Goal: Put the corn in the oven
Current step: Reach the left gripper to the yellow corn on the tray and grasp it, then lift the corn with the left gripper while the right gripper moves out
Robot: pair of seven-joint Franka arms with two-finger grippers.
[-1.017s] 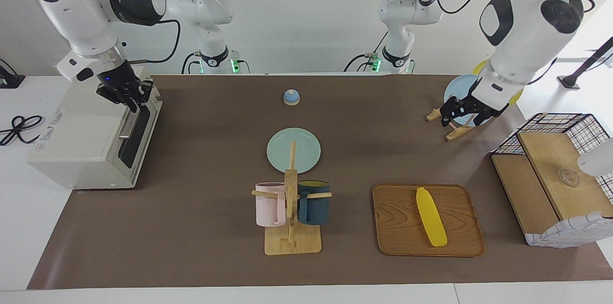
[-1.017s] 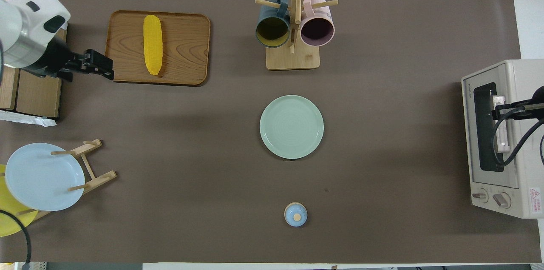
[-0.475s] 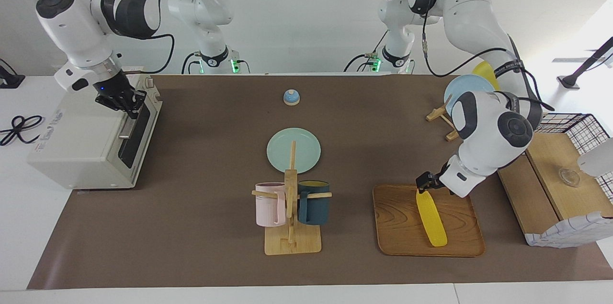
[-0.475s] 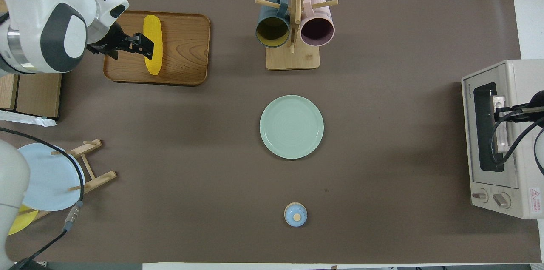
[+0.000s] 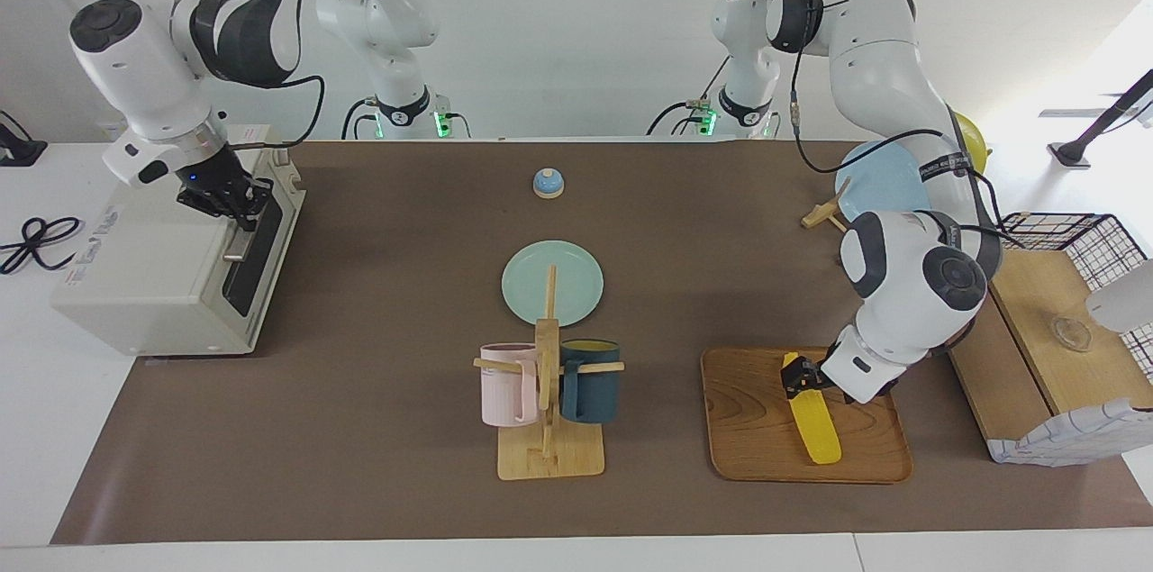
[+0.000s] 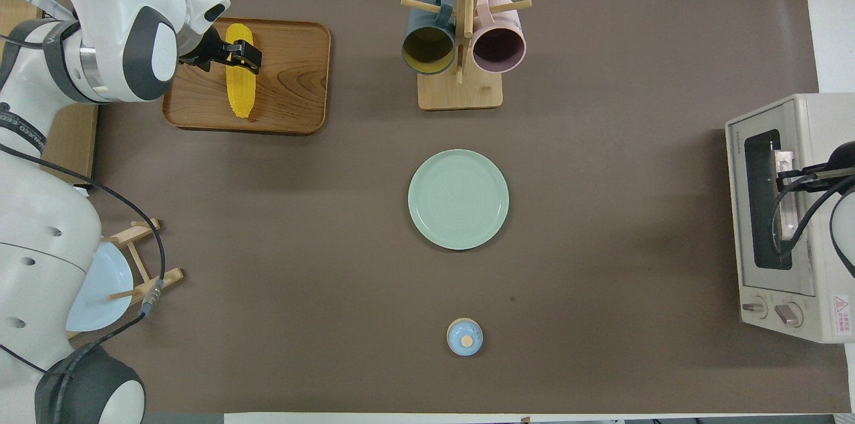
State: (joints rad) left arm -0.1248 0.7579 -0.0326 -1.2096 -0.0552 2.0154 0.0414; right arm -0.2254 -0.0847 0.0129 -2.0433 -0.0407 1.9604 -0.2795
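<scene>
The left gripper (image 5: pixel 794 374), fingers spread, is straddling the corn (image 5: pixel 815 423) for pickup; the right gripper (image 5: pixel 241 210), fingers closed, is gripping the oven (image 5: pixel 153 275) door handle (image 5: pixel 245 230).

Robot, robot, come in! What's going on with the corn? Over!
Left end effector open around corn, still flat on tray. Right end effector shut on oven door handle, door closed. Over.

Left tool (image 6: pixel 242 53) open astride the corn (image 6: pixel 239 80) on the tray (image 6: pixel 294 90)
</scene>
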